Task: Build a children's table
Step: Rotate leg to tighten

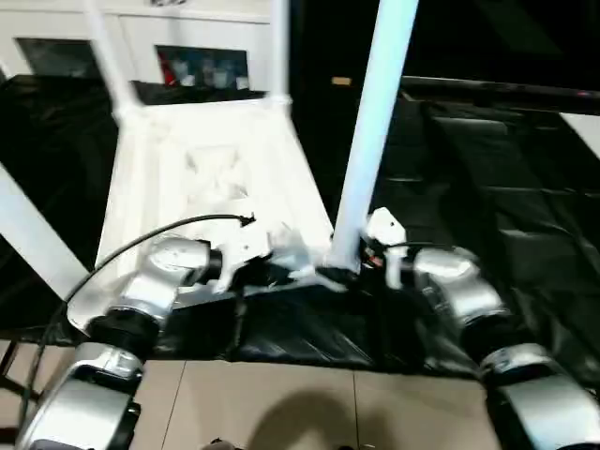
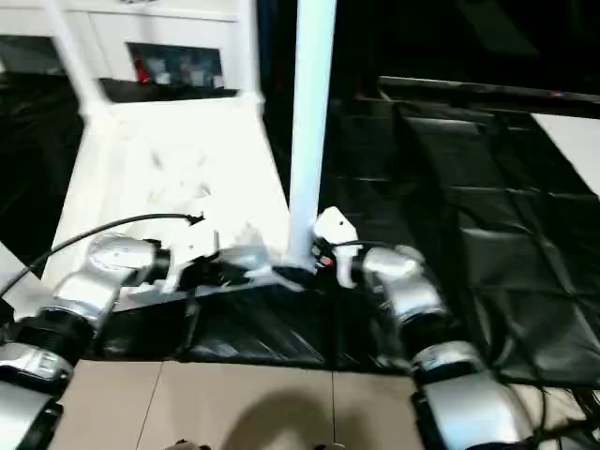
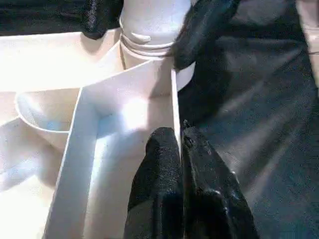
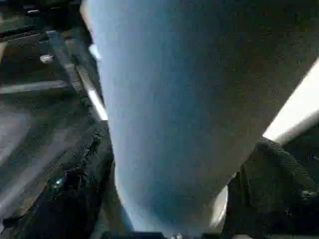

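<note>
You see the white tabletop [image 1: 202, 178] lying underside up, rim raised, on black sheeting. One white tube leg [image 1: 370, 141] stands upright in its near right corner socket [image 3: 149, 47]; other legs rise from farther corners.

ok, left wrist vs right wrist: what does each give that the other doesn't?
Left wrist alone: the left gripper pinched on the tabletop's raised rim, one finger on each side, plus the ribbed foot of the leg standing in the corner socket, and the ribs on the tabletop's underside. Right wrist alone: a close look up the leg's shaft, with a second white leg slanting behind it and the black cover below. Shared: the same upright leg, with the right gripper's black fingers on either side of it.
</note>
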Motion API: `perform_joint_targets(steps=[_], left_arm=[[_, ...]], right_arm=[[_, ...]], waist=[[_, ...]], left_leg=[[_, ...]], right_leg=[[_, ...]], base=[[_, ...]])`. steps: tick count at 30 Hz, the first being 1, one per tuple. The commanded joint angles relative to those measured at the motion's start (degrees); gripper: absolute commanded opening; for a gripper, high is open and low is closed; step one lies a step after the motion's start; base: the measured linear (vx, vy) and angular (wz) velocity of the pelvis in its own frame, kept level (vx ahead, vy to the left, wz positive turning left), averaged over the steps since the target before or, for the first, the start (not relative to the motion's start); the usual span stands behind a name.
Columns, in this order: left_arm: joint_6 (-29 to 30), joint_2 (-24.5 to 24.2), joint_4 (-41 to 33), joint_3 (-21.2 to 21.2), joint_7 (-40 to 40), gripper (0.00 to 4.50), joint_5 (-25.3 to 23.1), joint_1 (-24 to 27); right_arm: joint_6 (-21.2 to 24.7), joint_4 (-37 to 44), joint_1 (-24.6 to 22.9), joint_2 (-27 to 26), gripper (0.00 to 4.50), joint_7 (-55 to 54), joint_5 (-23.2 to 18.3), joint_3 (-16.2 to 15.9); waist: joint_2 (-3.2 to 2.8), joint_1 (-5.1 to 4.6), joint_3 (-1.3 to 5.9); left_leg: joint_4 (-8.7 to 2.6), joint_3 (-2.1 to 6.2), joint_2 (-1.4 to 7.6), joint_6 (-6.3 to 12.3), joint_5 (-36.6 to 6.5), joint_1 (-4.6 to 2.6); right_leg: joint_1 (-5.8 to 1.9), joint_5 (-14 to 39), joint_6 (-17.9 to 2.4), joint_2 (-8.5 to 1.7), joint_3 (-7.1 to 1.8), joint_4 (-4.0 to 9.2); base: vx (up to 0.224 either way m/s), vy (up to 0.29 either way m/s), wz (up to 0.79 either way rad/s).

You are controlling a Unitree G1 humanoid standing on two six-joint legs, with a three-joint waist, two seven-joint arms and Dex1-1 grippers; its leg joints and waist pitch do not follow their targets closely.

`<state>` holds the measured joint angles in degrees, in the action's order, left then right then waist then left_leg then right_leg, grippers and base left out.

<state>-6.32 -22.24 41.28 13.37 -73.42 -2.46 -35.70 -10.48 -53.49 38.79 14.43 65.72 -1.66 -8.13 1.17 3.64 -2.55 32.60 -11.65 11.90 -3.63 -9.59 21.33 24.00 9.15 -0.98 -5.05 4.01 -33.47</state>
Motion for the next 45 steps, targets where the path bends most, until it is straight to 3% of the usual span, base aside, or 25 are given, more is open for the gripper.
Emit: perform_joint_targets(steps=[1,3,4,6,7,11,15,19,23,24,25,28,29,33,36,37,38,39,40,45], left_arm=[[-0.91,0.22,0.50,1.46,-3.83,0.00,0.89,-0.15],[-0.95,-0.04,1.08,1.23,-5.12,0.00,1.53,-0.42],[-2.06,-1.08,2.05,1.45,-6.63,0.00,1.31,-0.78],[-2.48,-1.79,2.55,1.56,-7.71,0.00,1.20,-0.98],[-2.59,-2.01,2.62,1.58,-7.99,0.00,1.17,-1.03],[-2.71,-2.64,2.60,1.54,-8.72,0.00,1.21,-1.13],[-2.74,-2.57,3.17,1.30,-7.00,0.00,0.89,-1.36],[-0.68,-0.94,3.71,0.96,0.50,0.00,-1.01,-2.05],[3.50,2.92,2.13,-0.27,8.73,0.00,-1.31,-2.16],[5.28,5.15,0.68,-0.18,12.32,0.00,-1.84,-1.62],[5.97,6.12,0.03,-0.07,13.85,0.00,-2.17,-1.38],[8.10,8.67,-1.79,0.48,17.50,0.00,-3.15,-0.84],[8.96,9.92,-2.41,0.74,19.24,0.00,-3.53,-0.71],[10.05,12.77,-3.24,2.15,23.17,0.00,-4.87,-0.69],[9.85,13.33,-2.25,2.44,24.15,0.00,-5.82,-1.20],[9.78,13.06,-2.22,2.44,24.13,0.00,-5.96,-1.32],[9.78,13.06,-2.22,2.44,24.13,0.00,-5.96,-1.32],[9.51,12.44,-2.21,2.36,23.66,0.00,-5.90,-1.35],[8.91,11.31,-2.71,1.95,22.44,0.00,-5.50,-1.00],[6.74,8.44,-4.27,0.48,15.82,0.00,-2.13,0.67]], right_arm=[[0.26,0.30,1.19,0.77,3.53,3.75,0.01,-1.38],[0.16,-0.12,1.57,1.11,3.50,5.52,-0.02,-1.91],[0.02,-0.90,2.27,0.97,3.40,6.90,-0.10,-2.23],[0.00,-1.47,2.83,0.67,3.15,7.79,-0.39,-2.11],[0.11,-1.59,2.97,0.55,3.09,8.13,-0.50,-2.10],[0.14,-2.02,3.13,0.05,2.77,9.05,-0.51,-2.03],[0.27,-2.01,2.22,-0.73,2.65,7.51,-0.52,-1.76],[0.80,-2.06,0.17,-2.59,2.61,-4.60,1.36,-0.67],[3.63,-1.43,-2.50,-6.23,2.61,-20.09,2.36,1.78],[5.44,-1.33,-3.36,-8.64,2.60,-26.60,2.20,2.95],[5.93,-1.40,-3.62,-9.71,2.60,-29.46,2.23,3.39],[7.03,-2.41,-3.49,-12.97,2.60,-35.78,2.31,3.93],[7.44,-3.09,-3.01,-14.73,2.60,-38.35,2.15,4.18],[8.09,-4.82,-0.80,-20.35,2.60,-43.51,1.86,3.73],[5.70,-3.32,-0.10,-22.48,2.60,-41.74,3.05,1.95],[4.99,-2.53,-0.23,-22.39,3.15,-41.45,3.14,2.01],[4.99,-2.53,-0.23,-22.39,3.15,-41.45,3.14,2.01],[4.69,-1.84,-0.50,-21.76,3.29,-40.36,2.52,2.55],[4.58,-0.89,-1.04,-20.21,3.39,-38.79,1.54,3.25],[3.58,0.33,-2.42,-14.23,3.80,-29.97,0.20,2.93]], waist=[[0.06,0.16,3.81],[0.10,0.18,3.63],[0.67,0.25,3.54],[0.37,0.25,3.34],[0.50,0.22,3.22],[0.49,0.29,3.20],[0.65,0.26,3.33],[0.75,0.12,3.05],[0.98,-0.62,2.69],[0.84,-1.12,2.74],[0.41,-1.04,2.63],[0.69,-1.81,2.64],[0.36,-1.79,2.64],[0.25,-2.41,2.55],[0.25,-2.61,2.59],[0.17,-2.60,2.62],[0.16,-2.57,2.62],[0.49,-2.48,2.63],[0.39,-2.41,2.58],[0.73,-1.98,2.87]], left_leg=[[-2.90,0.26,1.86,5.82,-10.27,-0.91],[-3.04,0.29,1.86,4.89,-12.13,-0.99],[-3.07,0.32,1.84,4.37,-13.13,-0.95],[-3.26,0.44,1.94,3.03,-15.06,-1.08],[-3.38,0.49,1.97,2.33,-16.36,-1.18],[-3.54,0.63,2.10,1.33,-16.98,-1.29],[-3.43,0.56,1.97,1.46,-15.28,-1.13],[-3.61,0.63,1.90,0.56,-16.92,-1.27],[-3.89,1.27,1.59,-1.43,-20.83,-1.61],[-4.08,1.53,1.69,-1.75,-21.45,-1.44],[-4.10,1.63,1.66,-2.00,-22.19,-1.81],[-4.00,1.69,1.42,-1.84,-24.55,-1.77],[-3.92,1.75,1.35,-1.82,-25.00,-1.89],[-3.90,2.14,1.07,-1.80,-27.44,-1.90],[-4.14,2.32,1.07,-1.51,-28.31,-1.77],[-4.27,2.33,1.15,-1.49,-28.38,-1.75],[-4.27,2.28,1.17,-1.48,-28.61,-1.88],[-4.18,2.16,1.11,-1.27,-28.56,-1.98],[-4.17,2.07,1.10,-1.09,-28.54,-2.04],[-4.17,1.65,1.33,0.18,-25.39,-1.56]], right_leg=[[-3.27,4.97,-15.92,-2.93,-2.26,2.10],[-3.18,8.28,-15.25,-2.94,-2.27,2.44],[-3.18,10.87,-14.64,-3.07,-2.29,2.56],[-2.84,14.84,-13.57,-3.14,-2.41,2.90],[-2.75,16.61,-13.06,-3.13,-2.44,3.04],[-2.68,17.65,-12.60,-3.23,-2.51,3.07],[-2.87,14.06,-13.46,-3.11,-2.50,2.64],[-2.65,17.58,-12.52,-3.16,-2.53,3.05],[-2.18,27.56,-8.82,-3.44,-2.45,4.23],[-2.16,29.41,-7.70,-3.50,-2.45,4.45],[-1.88,30.04,-7.50,-3.45,-2.35,4.76],[-1.69,31.79,-6.60,-3.27,-2.14,5.25],[-1.56,32.24,-6.51,-3.34,-2.13,5.32],[-1.50,35.94,-4.50,-3.22,-1.47,6.08],[-1.72,34.99,-3.91,-3.14,-1.16,6.31],[-1.74,33.99,-4.18,-3.13,-1.23,6.25],[-1.59,33.54,-4.43,-3.11,-1.30,6.26],[-1.45,32.94,-4.91,-3.13,-1.47,6.15],[-1.34,32.48,-5.27,-3.13,-1.63,6.18],[-1.85,26.60,-7.43,-3.25,-2.20,5.41]], base=[[0.000,0.000,0.00],[0.000,0.000,0.00],[0.000,0.000,0.00],[0.000,0.000,0.00],[0.000,0.000,0.00],[0.000,0.000,0.00],[0.000,0.000,0.00],[0.000,0.000,0.00],[0.000,0.000,0.00],[0.000,0.000,0.00],[0.000,0.000,0.00],[0.000,0.000,0.00],[0.000,0.000,0.00],[0.000,0.000,0.00],[0.000,0.000,0.00],[0.000,0.000,0.00],[0.000,0.000,0.00],[0.000,0.000,0.00],[0.000,0.000,0.00],[0.000,0.000,0.00]])
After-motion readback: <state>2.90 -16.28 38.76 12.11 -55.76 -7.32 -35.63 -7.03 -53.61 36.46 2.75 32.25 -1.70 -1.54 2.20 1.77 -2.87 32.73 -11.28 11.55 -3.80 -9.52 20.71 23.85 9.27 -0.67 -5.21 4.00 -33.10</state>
